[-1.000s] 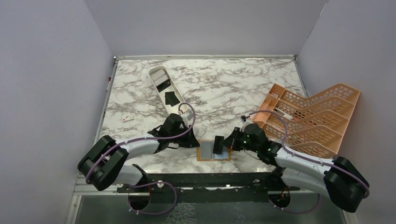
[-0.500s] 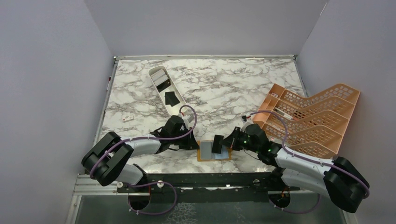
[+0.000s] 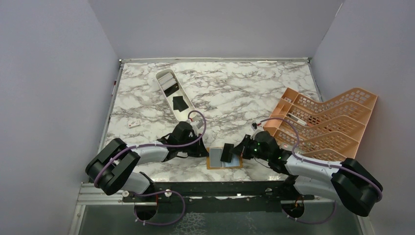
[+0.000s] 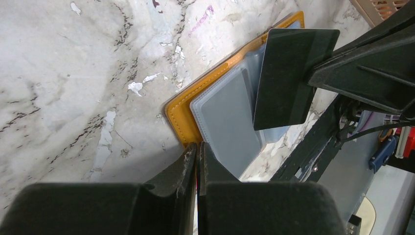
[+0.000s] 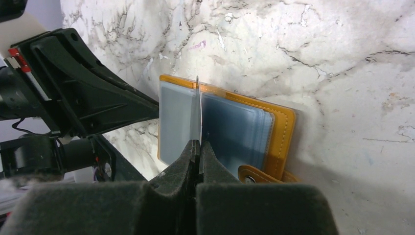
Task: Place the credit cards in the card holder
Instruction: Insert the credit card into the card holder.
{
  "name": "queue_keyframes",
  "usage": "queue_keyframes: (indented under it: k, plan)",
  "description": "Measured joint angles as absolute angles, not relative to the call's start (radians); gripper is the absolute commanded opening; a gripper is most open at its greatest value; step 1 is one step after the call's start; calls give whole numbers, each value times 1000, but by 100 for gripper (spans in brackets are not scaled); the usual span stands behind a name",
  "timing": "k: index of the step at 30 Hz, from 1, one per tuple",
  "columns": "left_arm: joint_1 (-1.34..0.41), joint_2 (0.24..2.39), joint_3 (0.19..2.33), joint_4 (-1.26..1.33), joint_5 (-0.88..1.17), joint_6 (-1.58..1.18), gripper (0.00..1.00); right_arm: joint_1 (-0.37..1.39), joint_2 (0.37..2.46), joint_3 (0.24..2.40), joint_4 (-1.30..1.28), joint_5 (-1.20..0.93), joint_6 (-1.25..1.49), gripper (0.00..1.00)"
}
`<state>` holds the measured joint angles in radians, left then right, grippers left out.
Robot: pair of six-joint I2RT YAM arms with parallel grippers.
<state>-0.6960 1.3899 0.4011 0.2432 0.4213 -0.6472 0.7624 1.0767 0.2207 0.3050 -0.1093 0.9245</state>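
Observation:
The card holder [image 3: 215, 167] lies open on the marble near the table's front edge, orange-tan with clear grey inner panels; it also shows in the left wrist view [image 4: 181, 110] and the right wrist view [image 5: 281, 127]. My right gripper [image 3: 239, 151] [image 5: 199, 144] is shut on a black credit card [image 3: 227, 152] [image 4: 288, 73] [image 5: 197, 110], held tilted just above the holder's middle. My left gripper [image 3: 204, 151] [image 4: 197, 147] is shut, its tips at the holder's left edge. More credit cards, black [image 3: 179, 103] and grey [image 3: 168, 80], lie in the white tray.
A long white oval tray [image 3: 161, 73] lies at the back left. A large orange lattice rack [image 3: 323, 122] stands at the right, close behind my right arm. A small white object [image 3: 134, 124] lies at the left. The table's front rail runs just below the holder.
My right gripper has lowered the black card slightly over the holder. My left arm shifted a little and its tips stay at the holder's left edge.

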Motion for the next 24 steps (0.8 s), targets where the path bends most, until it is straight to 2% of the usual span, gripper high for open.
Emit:
queue_keyframes:
  k: [24]
  plan:
    - [-696,1390,387,269,410,-651,6,762,1100,141,455,-171,915,1]
